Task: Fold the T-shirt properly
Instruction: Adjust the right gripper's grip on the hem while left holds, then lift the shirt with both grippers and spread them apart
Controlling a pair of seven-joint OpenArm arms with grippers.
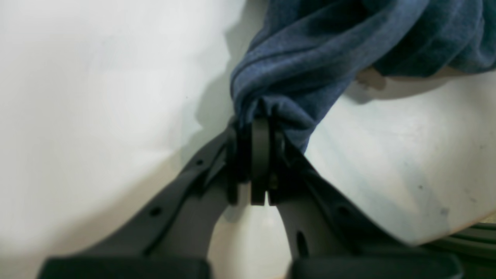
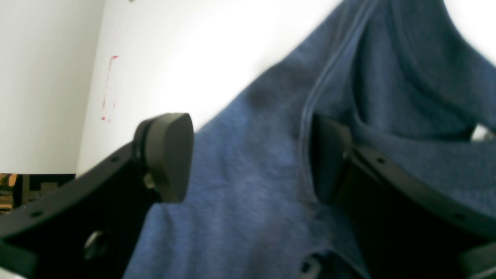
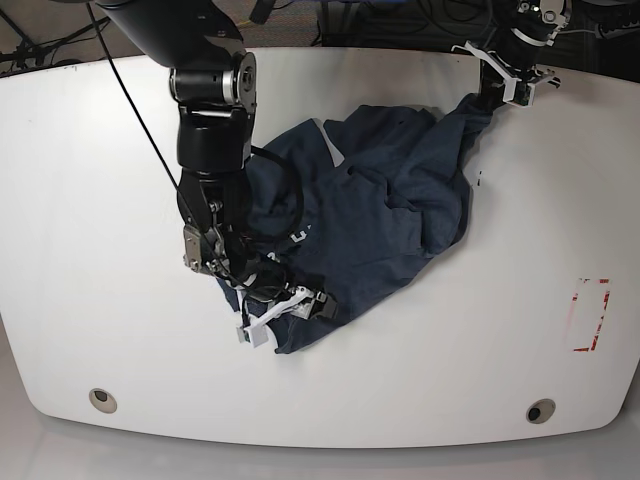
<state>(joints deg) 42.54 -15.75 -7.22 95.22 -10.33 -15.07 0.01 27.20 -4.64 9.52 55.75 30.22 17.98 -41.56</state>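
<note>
The dark navy T-shirt (image 3: 390,200) lies crumpled on the white table (image 3: 100,200), with white lettering (image 3: 298,235) showing near its middle. My left gripper (image 3: 497,98) is at the shirt's far right corner. In the left wrist view it (image 1: 259,120) is shut on a bunched fold of the shirt (image 1: 310,50), which is pulled taut. My right gripper (image 3: 288,305) is at the shirt's near left edge. In the right wrist view it (image 2: 250,157) is open, its jaws straddling the shirt's fabric (image 2: 248,217) beside a seam (image 2: 310,116).
A red dashed mark (image 3: 590,315) is on the table at the right and also shows in the right wrist view (image 2: 108,85). Two round holes (image 3: 100,398) (image 3: 540,410) sit near the front edge. The table edge (image 1: 445,232) is close to my left gripper.
</note>
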